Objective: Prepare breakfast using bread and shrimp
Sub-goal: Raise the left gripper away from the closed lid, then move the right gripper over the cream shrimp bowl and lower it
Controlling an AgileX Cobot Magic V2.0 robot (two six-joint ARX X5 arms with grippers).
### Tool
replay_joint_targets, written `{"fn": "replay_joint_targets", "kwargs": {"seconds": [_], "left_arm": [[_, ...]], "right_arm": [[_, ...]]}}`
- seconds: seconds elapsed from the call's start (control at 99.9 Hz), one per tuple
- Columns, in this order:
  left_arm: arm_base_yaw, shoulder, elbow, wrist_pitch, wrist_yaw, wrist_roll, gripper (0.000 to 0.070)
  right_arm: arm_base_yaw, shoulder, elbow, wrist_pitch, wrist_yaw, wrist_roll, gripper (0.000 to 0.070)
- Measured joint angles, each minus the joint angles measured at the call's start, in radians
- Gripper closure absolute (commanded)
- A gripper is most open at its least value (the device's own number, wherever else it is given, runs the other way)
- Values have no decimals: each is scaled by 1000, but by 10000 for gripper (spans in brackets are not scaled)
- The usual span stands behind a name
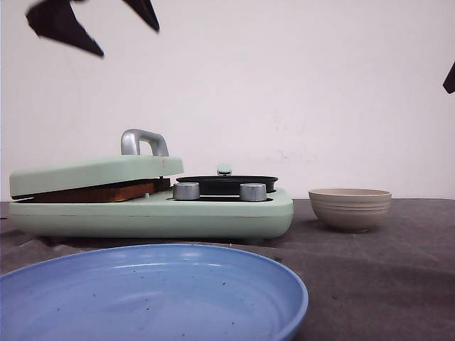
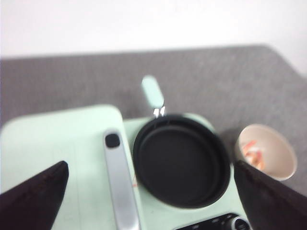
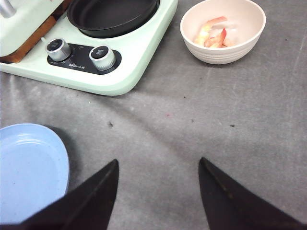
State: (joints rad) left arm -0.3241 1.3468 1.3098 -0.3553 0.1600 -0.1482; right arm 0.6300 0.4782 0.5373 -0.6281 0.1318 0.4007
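Observation:
The shrimp (image 3: 213,34) are pinkish-orange pieces in the beige ribbed bowl (image 3: 223,52), which stands right of the mint-green breakfast maker (image 1: 213,213). They also show blurred in the left wrist view (image 2: 254,153). Of the bread, only a golden-brown strip (image 1: 92,192) shows in the gap under the maker's shut lid (image 1: 92,172); it also shows in the right wrist view (image 3: 29,45). My left gripper (image 2: 149,164) is open and empty, high above the lid handle (image 2: 120,182) and the black pan (image 2: 180,160). My right gripper (image 3: 158,161) is open and empty above the grey table.
An empty blue plate (image 1: 153,295) lies at the table's front, left of my right gripper (image 3: 29,167). Two silver knobs (image 3: 79,52) sit on the maker's front. The pan's mint handle (image 2: 152,91) points toward the back wall. The bowl stands at the right (image 1: 350,208).

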Motion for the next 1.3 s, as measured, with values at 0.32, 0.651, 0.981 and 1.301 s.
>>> {"fn": "replay_joint_targets", "kwargs": {"seconds": [0.32, 0.651, 0.981, 1.301], "left_arm": [[0, -153, 0, -71, 0, 0, 63], [0, -373, -193, -48, 3, 3, 63], [0, -778, -562, -2, -24, -23, 63], [0, -1009, -593, -245, -118, -19, 63]], "right_arm": [[0, 0, 0, 2, 0, 0, 382], [0, 0, 0, 106, -9, 3, 363], [-83, 167, 85, 109, -110, 16, 352], [-312, 508, 360, 45, -283, -63, 352]]}}
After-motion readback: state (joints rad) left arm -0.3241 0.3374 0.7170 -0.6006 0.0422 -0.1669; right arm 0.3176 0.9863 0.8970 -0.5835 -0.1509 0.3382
